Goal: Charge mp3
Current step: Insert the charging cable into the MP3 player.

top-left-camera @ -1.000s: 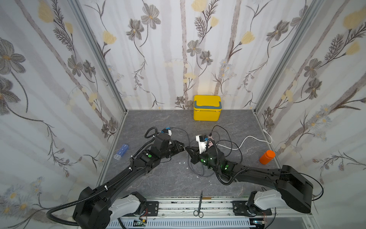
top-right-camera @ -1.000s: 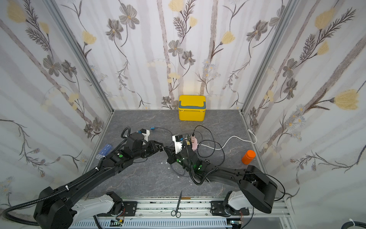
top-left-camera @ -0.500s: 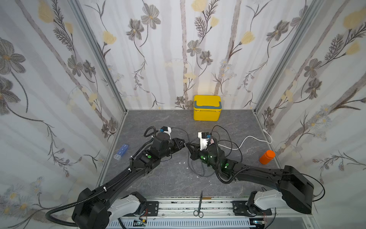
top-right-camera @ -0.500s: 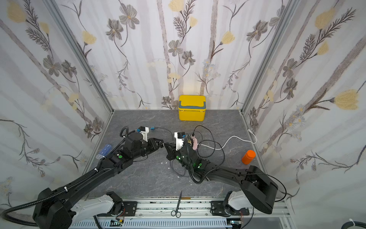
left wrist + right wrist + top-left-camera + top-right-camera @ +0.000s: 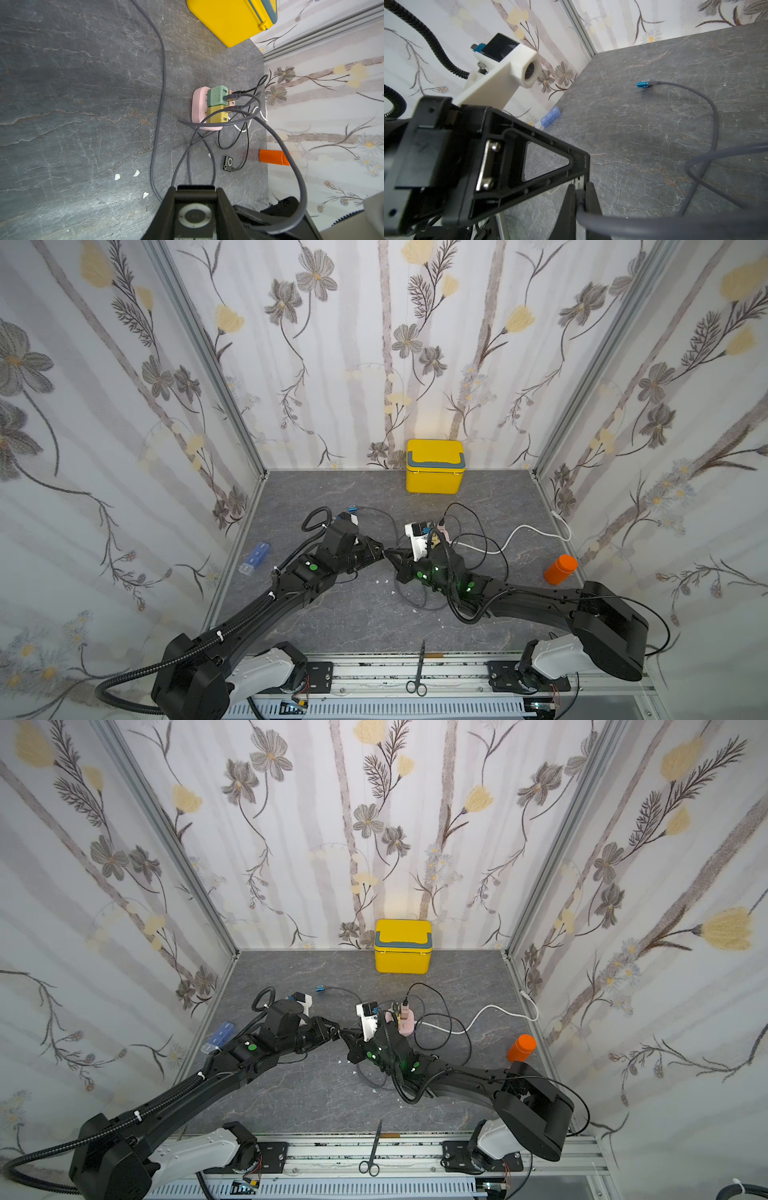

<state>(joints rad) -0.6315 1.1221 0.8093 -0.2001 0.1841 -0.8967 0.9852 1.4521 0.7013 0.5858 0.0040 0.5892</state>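
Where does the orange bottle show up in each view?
Top view: orange bottle by the right wall.
Top view: orange bottle by the right wall.
Left wrist: orange bottle near the wall, beyond the pink power strip.
Right wrist: not in it.
Shared landmark: yellow box.

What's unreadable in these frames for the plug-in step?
Plug tip of the grey cable: right wrist view, hidden inside the shut right end effector.
Port of the black square mp3 player: left wrist view, sides covered by left end effector, rest cut off by picture edge.
Whether plug meets player: both top views, too small.
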